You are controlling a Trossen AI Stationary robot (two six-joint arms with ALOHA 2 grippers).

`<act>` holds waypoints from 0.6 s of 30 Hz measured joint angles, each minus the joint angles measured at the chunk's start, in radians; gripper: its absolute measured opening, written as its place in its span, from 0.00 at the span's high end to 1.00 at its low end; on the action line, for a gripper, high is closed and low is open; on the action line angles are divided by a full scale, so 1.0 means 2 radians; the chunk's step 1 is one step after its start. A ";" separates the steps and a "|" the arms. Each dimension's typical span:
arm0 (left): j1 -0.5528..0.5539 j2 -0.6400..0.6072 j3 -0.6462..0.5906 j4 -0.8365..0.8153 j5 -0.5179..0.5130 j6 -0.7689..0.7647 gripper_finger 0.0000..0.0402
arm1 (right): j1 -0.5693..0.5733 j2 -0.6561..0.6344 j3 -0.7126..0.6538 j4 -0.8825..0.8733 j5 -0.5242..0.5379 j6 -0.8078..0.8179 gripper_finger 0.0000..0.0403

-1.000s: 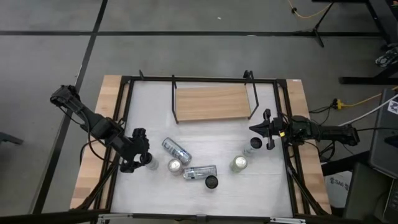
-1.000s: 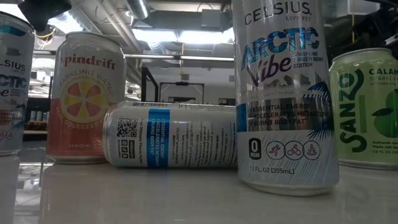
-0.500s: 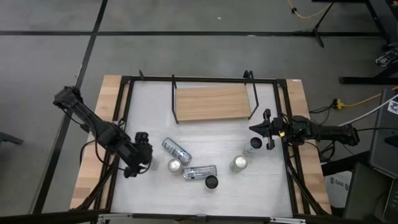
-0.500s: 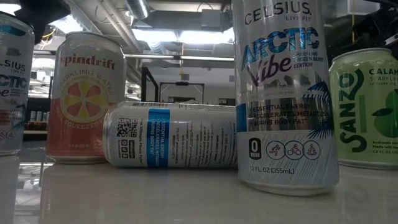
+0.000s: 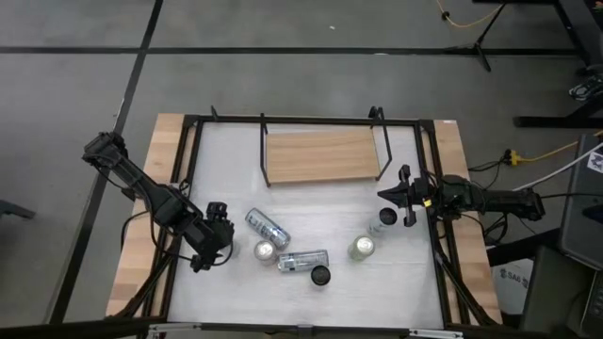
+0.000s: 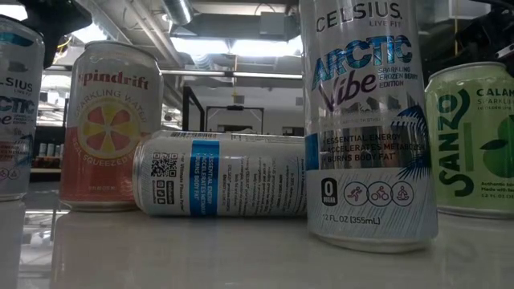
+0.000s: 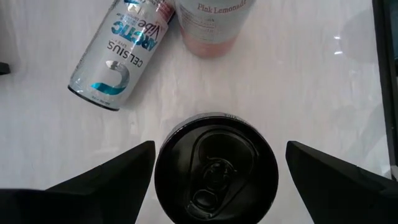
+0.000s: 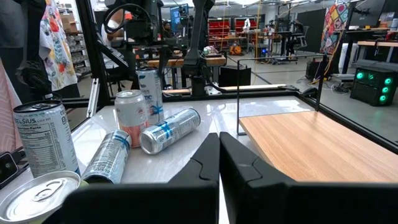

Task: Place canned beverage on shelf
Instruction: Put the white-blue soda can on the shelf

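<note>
An upright black-topped can point(image 7: 216, 171) stands on the white tabletop point(image 5: 311, 202) near its left edge. My left gripper point(image 5: 217, 245) hangs over it, pointing steeply down and open. Its fingers point(image 7: 106, 186) stand on either side of the can's top with a gap on each side. In the low view this Celsius can point(image 6: 16, 112) shows at the far left. The light-wood shelf point(image 5: 320, 155) with black wire ends stands at the far middle, bare. My right gripper point(image 5: 383, 196) waits shut at the table's right edge, level.
Beside the left can lie a silver Celsius can point(image 5: 267, 227) and an upright pink Spindrift can point(image 5: 265, 251). Farther right are another lying can point(image 5: 301, 261), a dark-topped can point(image 5: 320, 275), a green Sanzo can point(image 5: 361, 248) and one more can point(image 5: 387, 217). A black frame point(image 5: 188, 169) rims the table.
My left gripper has come down and a little toward the table's near edge, over the upright can at the left, which it now covers in the high view. Its fingers have stayed open. The cans have not moved.
</note>
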 joint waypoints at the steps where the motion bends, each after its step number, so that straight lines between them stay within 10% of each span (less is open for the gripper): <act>1: 0.000 0.000 0.000 0.000 0.000 0.000 0.12 | 0.000 0.000 0.000 0.000 0.000 0.000 1.00; 18: 0.000 0.005 0.000 0.000 0.002 0.008 0.12 | 0.000 0.000 0.000 0.000 0.000 0.000 1.00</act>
